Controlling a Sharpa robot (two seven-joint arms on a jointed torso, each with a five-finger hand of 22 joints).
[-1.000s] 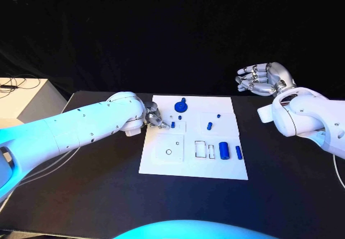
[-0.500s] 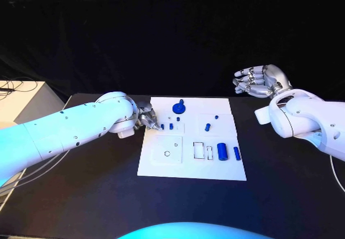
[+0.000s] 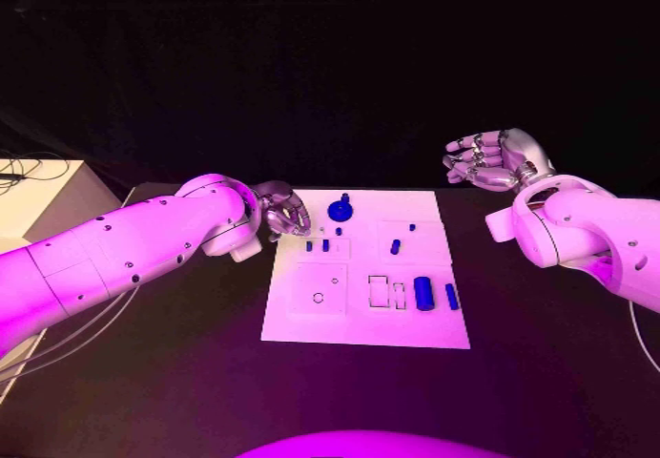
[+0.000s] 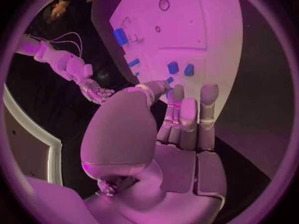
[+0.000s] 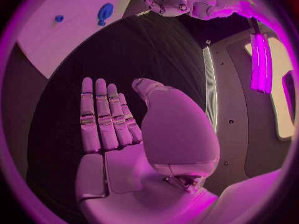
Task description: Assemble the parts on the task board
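From the operator station I logged the scene from left to right. The left hand hovered over the far-left part of the task board, its fingers straight and close together in the left wrist view, holding nothing. Just inboard of it stood two small blue pegs, and beyond them, toward the board's far edge, the round blue knob. Further right stood a single blue peg, and nearer me a blue cylinder and a slimmer blue bar lay side by side, long axes running from near to far, beside two empty rectangular slots. The right hand was raised well clear of the board, beyond its far-right corner, fingers extended and empty in the right wrist view.

I judged that the coming move depended on one relation: the two pegs lay directly to the right of the left hand, so that hand was the nearer by a wide margin.
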